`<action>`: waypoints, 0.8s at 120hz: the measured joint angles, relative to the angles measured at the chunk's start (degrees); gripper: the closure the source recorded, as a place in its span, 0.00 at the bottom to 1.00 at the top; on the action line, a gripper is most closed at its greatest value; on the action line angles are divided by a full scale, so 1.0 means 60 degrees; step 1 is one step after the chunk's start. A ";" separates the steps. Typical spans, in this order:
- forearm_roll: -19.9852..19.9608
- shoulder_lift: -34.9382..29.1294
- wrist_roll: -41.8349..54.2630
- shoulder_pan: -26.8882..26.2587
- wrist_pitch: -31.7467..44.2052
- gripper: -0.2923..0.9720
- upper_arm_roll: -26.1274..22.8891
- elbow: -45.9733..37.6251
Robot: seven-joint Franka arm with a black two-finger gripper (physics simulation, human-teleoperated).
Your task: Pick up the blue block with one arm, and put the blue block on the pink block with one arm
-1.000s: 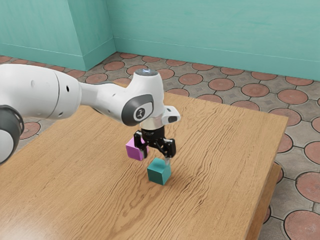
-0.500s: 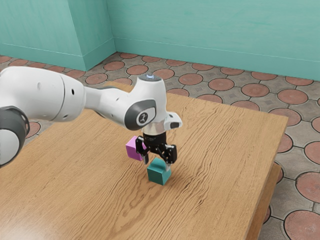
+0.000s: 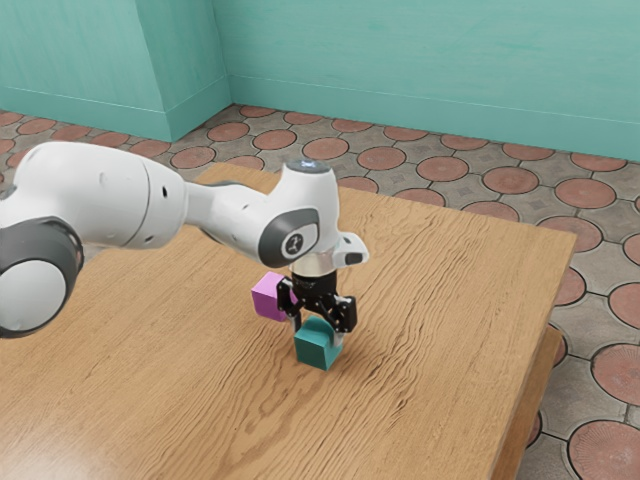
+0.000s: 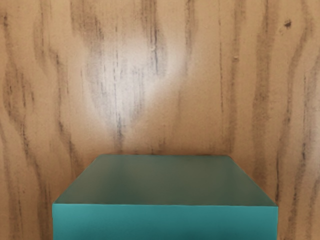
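Note:
The blue block, teal in colour, sits on the wooden table. My gripper is down over it, open, with one black finger on each side of the block's upper part. Whether the fingers touch its sides I cannot tell. The pink block rests on the table just beyond the gripper toward the exterior view's left, partly hidden by the hand. In the wrist view the blue block lies right under my hand on the bare wood grain.
The table's back and right edges drop to a tiled floor. Teal walls stand at the back. My white arm spans the table's left half in the exterior view.
My hand has come down from just above the blue block until its open fingers straddle it. Neither block has moved.

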 joint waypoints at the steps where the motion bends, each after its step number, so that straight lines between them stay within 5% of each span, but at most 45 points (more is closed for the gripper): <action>1: 0.0001 0.0028 0.0002 0.0001 0.0001 0.29 -0.0001 0.0020; 61: 0.0718 0.0236 0.0103 -0.0024 -0.0048 0.33 -0.0091 0.0164; 96: 0.0283 0.0237 0.0146 0.0005 -0.0040 0.41 -0.0097 0.0039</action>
